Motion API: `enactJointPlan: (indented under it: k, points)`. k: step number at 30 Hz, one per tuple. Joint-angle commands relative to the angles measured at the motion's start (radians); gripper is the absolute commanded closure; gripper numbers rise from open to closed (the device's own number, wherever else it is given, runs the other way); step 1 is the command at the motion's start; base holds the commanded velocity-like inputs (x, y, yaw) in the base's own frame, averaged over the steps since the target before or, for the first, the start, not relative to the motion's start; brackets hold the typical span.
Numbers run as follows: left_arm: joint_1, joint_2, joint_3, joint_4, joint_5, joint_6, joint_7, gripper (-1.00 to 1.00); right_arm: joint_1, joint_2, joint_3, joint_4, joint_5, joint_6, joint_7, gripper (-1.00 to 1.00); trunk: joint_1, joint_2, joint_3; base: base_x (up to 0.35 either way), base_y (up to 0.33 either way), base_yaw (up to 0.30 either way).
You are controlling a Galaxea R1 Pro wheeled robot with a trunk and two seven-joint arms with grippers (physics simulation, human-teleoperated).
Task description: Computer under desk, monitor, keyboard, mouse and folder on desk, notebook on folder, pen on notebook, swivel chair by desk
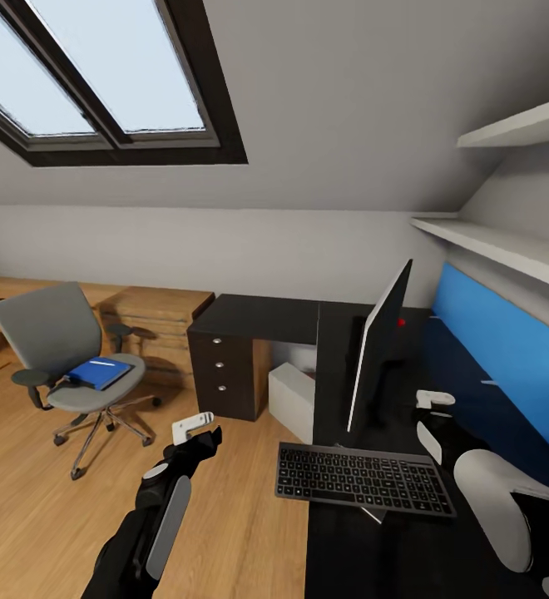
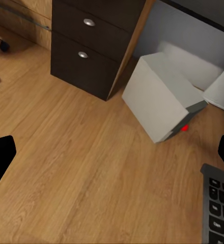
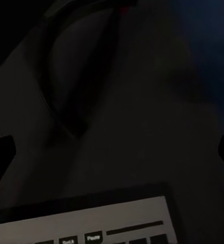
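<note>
- Left tool [image 1: 198,426] released, over bare floor [image 1: 50,516].
- Right tool [image 1: 434,401] above desk [image 1: 258,316]; grip state impossible to tell.
- Keyboard [image 1: 363,480] overhanging desk edge before monitor [image 1: 380,349].
- Folder [image 1: 98,372] on swivel chair [image 1: 62,353].
- Computer [image 2: 160,96] under desk.

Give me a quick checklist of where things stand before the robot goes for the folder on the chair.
1. Monitor on desk: ok.
2. Keyboard on desk by monitor: ok, though its near end overhangs the edge.
3. Computer under desk: ok.
4. Folder off swivel chair: not ok, on the seat.
5. Mouse on desk: cannot tell.
6. Left gripper free: ok, open, empty.
</note>
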Motion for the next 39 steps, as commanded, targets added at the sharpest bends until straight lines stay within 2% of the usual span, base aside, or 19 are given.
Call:
enactJointPlan:
  k: [1, 7, 39]
  points:
    - [-0.001, 0.000, -0.001, -0.001, 0.011, 0.003, 0.009, -1.00, -0.001, 0.001, -0.006, -0.002, 0.010, 0.006, 0.000, -1.00, 0.004, -0.009, -0.005, 0.000, 0.000, 0.000]
    - [-0.001, 0.000, 0.016, -0.001, 0.011, 0.003, 0.009, -1.00, -0.001, 0.002, -0.005, -0.002, 0.010, 0.003, 0.001, -1.00, 0.027, -0.051, -0.024, 0.000, 0.000, 0.000]
    - [-0.001, 0.000, 0.020, -0.001, 0.011, 0.003, 0.009, -1.00, -0.001, 0.004, 0.000, 0.005, 0.015, 0.008, 0.009, -1.00, 0.150, -0.275, -0.124, 0.000, 0.000, 0.000]
